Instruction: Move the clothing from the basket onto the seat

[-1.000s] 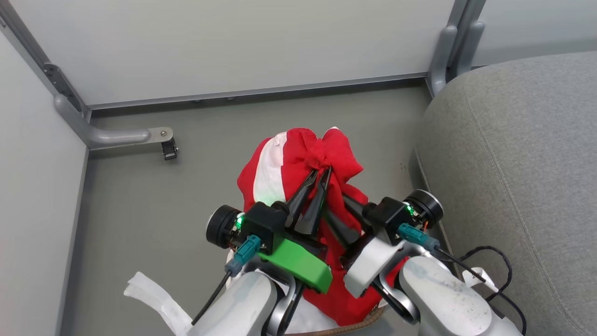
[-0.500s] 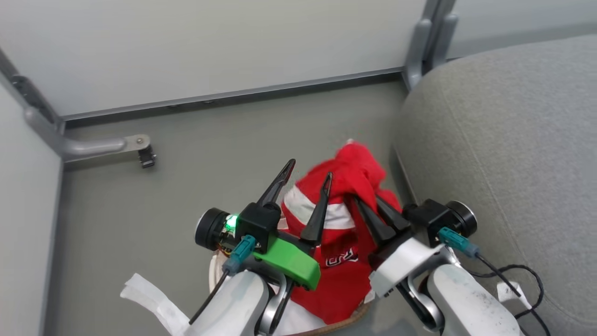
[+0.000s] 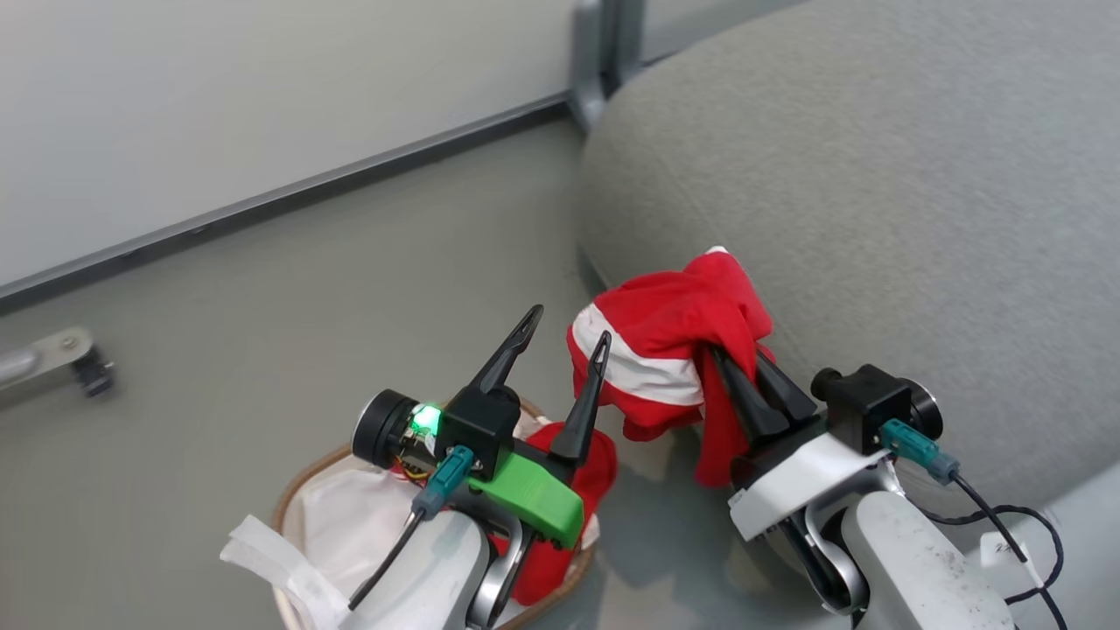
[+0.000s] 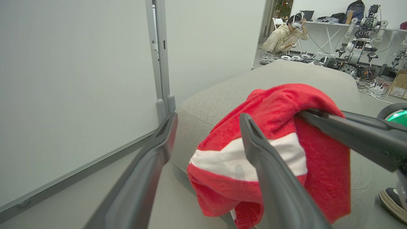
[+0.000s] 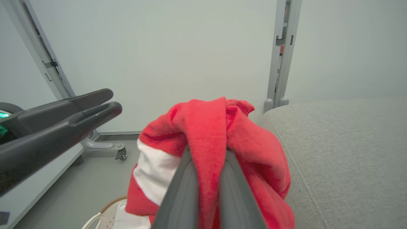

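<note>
Grey floor (image 3: 262, 289) below, seat (image 3: 875, 175) rising on my right: the clothing (image 3: 674, 332) hangs bunched from my right gripper (image 3: 739, 367), jaws pinched tight on a red fold at the seat's near edge, another red piece down in the basket (image 3: 289, 494). My left gripper (image 3: 569, 325) gapes wide and empty just left of the bundle, so the right arm is nearer, with the seat ahead-right of it. Right wrist view shows the pinch itself; left wrist view shows the white stripe and the seat top beyond.
</note>
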Controlling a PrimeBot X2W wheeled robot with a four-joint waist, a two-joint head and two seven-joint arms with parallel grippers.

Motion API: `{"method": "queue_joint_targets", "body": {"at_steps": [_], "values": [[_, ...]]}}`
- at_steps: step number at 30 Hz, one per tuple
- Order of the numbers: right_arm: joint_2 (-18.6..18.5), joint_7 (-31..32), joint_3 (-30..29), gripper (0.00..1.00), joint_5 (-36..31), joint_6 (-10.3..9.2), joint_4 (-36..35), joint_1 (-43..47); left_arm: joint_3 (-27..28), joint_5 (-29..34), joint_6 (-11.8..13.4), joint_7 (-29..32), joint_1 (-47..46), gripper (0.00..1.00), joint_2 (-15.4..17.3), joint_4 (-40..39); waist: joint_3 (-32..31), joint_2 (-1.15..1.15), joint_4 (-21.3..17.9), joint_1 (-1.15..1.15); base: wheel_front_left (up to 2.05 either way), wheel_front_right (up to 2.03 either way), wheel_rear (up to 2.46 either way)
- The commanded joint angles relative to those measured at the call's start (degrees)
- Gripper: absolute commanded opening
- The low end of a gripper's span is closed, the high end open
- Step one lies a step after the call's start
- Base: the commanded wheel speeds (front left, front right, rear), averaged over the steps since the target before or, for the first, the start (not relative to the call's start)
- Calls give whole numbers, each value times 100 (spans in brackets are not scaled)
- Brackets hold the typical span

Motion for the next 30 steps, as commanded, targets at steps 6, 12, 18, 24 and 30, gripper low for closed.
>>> {"method": "queue_joint_targets", "body": {"at_steps": [6, 12, 18, 24, 30], "values": [[-107, -27, -462, 0, -57, -4, -72, -3, -12, 130, -128, 3, -118, 100, 31, 186, 477, 0, -1159, 0, 0, 0, 0], [-468, -27, -778, 0, -230, -4, -81, -469, -51, 245, -205, 3, -249, 100, 33, 408, 788, 0, -1112, 0, 0, 0, 0], [-963, -26, -1022, 0, -288, -4, 138, -1339, -63, 357, -268, 4, -492, 100, 35, 530, 1343, 0, -805, 0, 0, 0, 0], [-1456, -27, -1119, 0, -297, -5, 699, -2309, -118, 571, -348, 3, -897, 100, 29, 529, 2010, 0, -366, 0, 0, 0, 0], [-1854, -27, -1292, 0, -321, -5, 1399, -3226, -260, 699, -324, 3, -1313, 100, 31, 392, 2660, 0, 62, 0, 0, 0, 0]]}}
